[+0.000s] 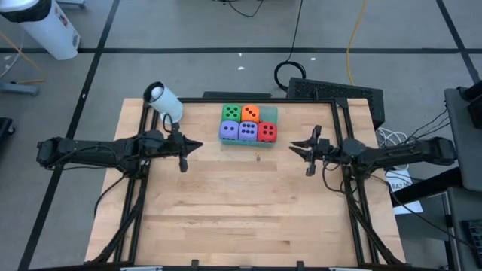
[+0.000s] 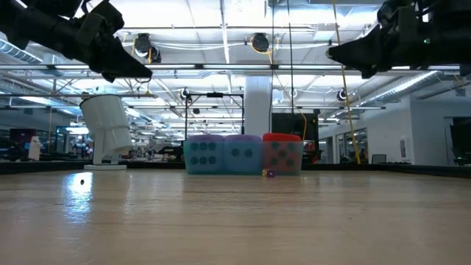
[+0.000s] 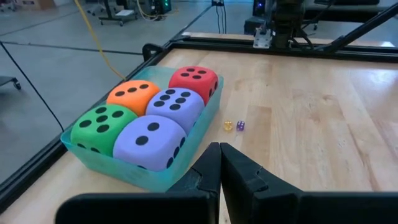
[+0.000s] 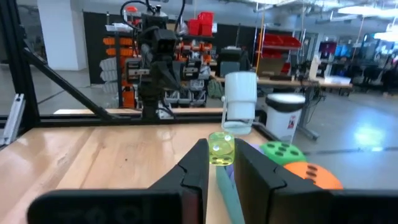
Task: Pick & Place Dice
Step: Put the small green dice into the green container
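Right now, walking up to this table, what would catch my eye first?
Five bright foam dice packed in a green tray, midway along the far edge of the table. The right hand, raised beside them, pinches a tiny yellow-green die; two more tiny dice lie loose by the tray.

Low view: green and orange dice hidden behind the front row; two tiny objects (image 3: 234, 126) beside the tray (image 3: 81, 146) are too small to read. Right wrist view: orange die (image 4: 314, 175) partly hidden by the right gripper, purple dice hidden behind the right gripper (image 4: 222, 163)
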`<move>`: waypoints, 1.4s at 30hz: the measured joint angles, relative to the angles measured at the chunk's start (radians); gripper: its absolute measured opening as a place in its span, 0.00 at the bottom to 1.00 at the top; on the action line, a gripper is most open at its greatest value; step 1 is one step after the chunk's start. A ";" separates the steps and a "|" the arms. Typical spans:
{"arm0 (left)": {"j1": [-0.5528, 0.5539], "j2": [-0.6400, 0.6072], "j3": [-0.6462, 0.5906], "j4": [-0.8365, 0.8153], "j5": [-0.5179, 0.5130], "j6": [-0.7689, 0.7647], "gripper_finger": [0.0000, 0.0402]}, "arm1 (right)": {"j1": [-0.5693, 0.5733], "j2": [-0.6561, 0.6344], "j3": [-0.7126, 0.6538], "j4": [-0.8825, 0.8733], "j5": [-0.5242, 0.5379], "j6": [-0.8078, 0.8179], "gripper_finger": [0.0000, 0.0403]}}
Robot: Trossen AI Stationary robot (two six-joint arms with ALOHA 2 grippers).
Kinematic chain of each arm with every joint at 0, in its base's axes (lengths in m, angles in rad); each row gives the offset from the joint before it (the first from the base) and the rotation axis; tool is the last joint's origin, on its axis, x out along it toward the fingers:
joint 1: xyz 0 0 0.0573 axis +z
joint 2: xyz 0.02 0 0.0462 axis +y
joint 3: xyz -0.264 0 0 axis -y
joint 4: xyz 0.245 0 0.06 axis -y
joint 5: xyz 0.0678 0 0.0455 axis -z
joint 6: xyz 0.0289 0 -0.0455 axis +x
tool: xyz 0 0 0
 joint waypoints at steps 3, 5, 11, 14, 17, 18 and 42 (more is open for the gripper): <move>0.000 0.000 0.000 0.008 0.000 0.004 0.04 | -0.002 0.086 0.002 0.103 0.001 -0.035 0.13; 0.000 0.000 0.000 0.009 0.000 0.006 0.04 | -0.015 0.149 0.028 0.125 -0.002 -0.037 0.13; 0.000 0.000 0.000 0.009 0.000 0.004 0.04 | -0.070 0.362 0.169 0.104 -0.006 -0.012 0.13; 0.000 0.000 0.000 0.009 0.000 0.003 0.04 | -0.118 0.453 0.281 0.000 -0.006 -0.005 0.13; 0.000 0.000 0.000 0.009 0.000 0.003 0.04 | -0.190 0.524 0.424 -0.188 -0.004 -0.002 0.13; 0.000 0.000 0.000 0.008 0.000 0.004 0.04 | -0.217 0.544 0.472 -0.251 -0.004 0.000 0.13; 0.000 0.000 0.000 0.009 -0.001 0.015 0.04 | -0.632 1.009 0.830 -0.615 -0.148 -0.246 0.13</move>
